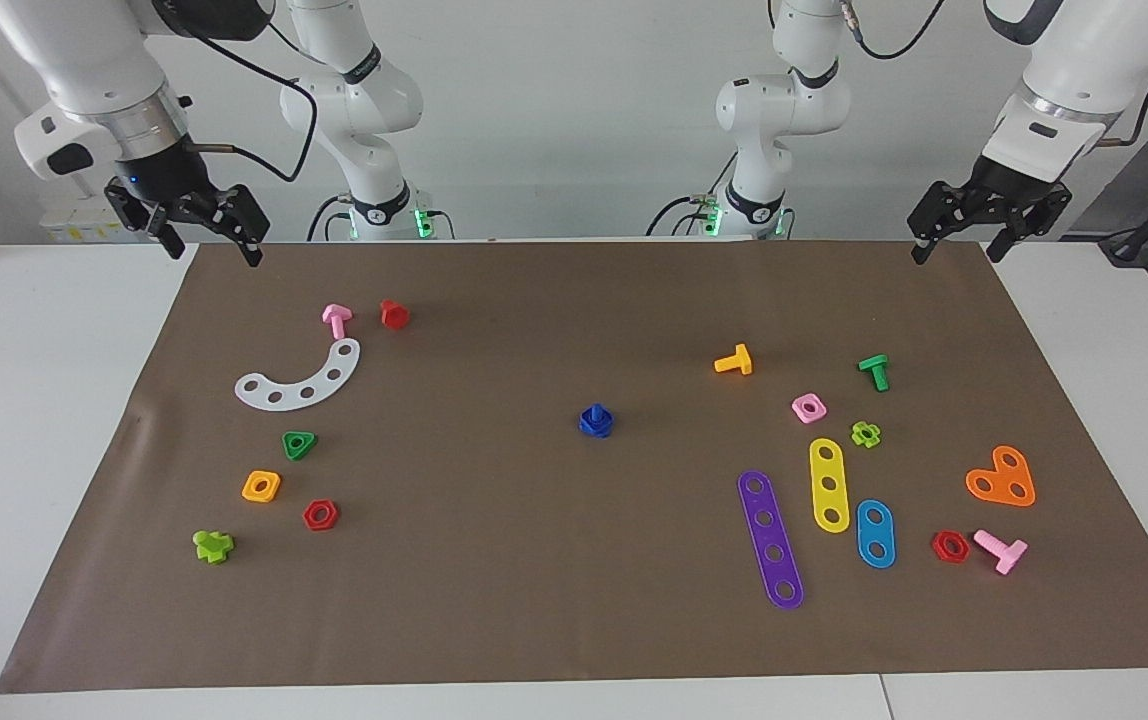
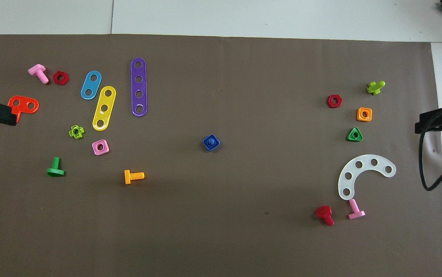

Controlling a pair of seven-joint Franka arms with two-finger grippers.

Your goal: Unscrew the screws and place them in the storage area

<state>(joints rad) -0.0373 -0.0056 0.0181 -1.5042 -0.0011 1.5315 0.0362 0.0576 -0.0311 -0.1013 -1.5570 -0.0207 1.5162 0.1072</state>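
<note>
Both my claws hang released and empty over the mat, about midway between front and back: left claw [image 1: 962, 245], right claw [image 1: 209, 235], each at its own end. Both arms wait.

The blue bolt [image 1: 595, 421] stands mid-mat, between the claws and well apart from either, apparently seated in a blue nut, so it needs unscrewing.

Storage area, around the white curved strip [image 1: 300, 381], lies nearest my right claw.

Count: one blue bolt; one white strip.
</note>
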